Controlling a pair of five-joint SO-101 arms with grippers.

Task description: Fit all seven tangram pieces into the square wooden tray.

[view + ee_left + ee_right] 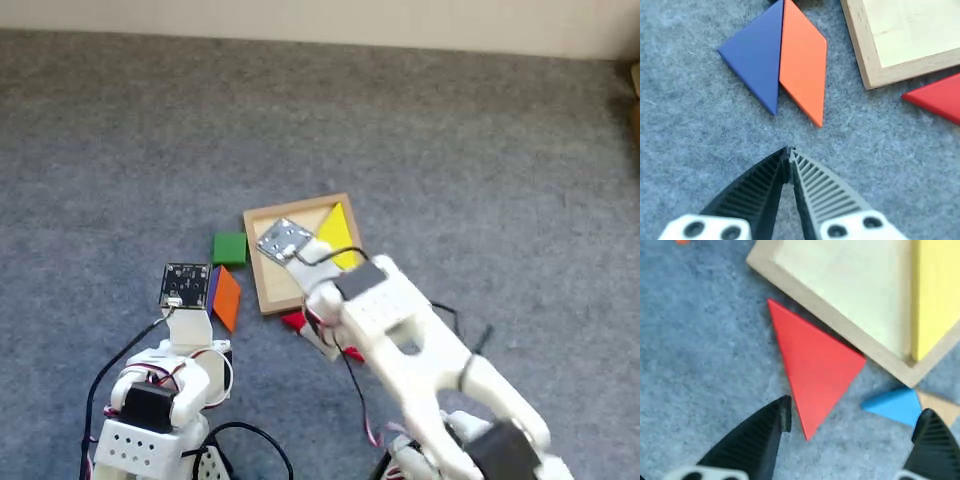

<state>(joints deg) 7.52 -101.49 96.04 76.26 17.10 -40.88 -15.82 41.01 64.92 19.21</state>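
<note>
Tray [262,270] sits on the carpet [450,130] between the two arms, with only a yellow triangle [340,232] seen inside it, tucked into a corner; an arm covers part of its floor. Red triangle [815,370] lies flat just outside the rim, one long edge running along it. Right gripper [856,417] hangs over that piece's pointed end, jaws spread wide and holding nothing. A pale blue piece [895,405] lies close to one of its fingers. Left gripper [790,150] is closed tight on nothing, near a blue triangle [755,55] and an orange piece [802,65] that touch edge to edge. A green square [229,248] lies just beside the tray.

Likely trouble: the red triangle is thin and flat on soft pile, so closing fingers may ride over it or squeeze it out sideways along its slanted edges. A skidding piece could jam against the rim and shove the tray, unseating the yellow triangle. The far finger may also sweep the pale blue piece away. On the left side, taking either touching piece would probably drag its neighbour
</note>
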